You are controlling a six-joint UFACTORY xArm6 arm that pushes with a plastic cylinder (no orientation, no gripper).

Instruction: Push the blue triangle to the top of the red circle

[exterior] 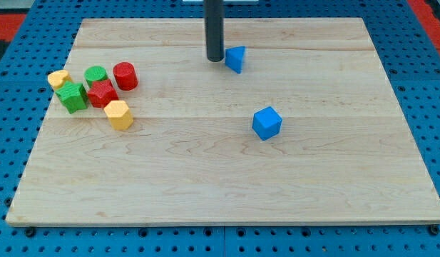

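The blue triangle (pixel 236 58) lies near the top middle of the wooden board (pixel 227 178). My tip (pixel 215 58) stands just to the view's left of it, touching or nearly touching its left side. The red circle (pixel 125 76) sits far to the view's left, in a cluster of blocks.
A blue cube (pixel 267 123) lies right of the board's centre. The left cluster also holds a green circle (pixel 95 76), a red star-like block (pixel 102 93), a green block (pixel 73 97), a yellow block (pixel 58 79) and a yellow hexagon (pixel 119 114).
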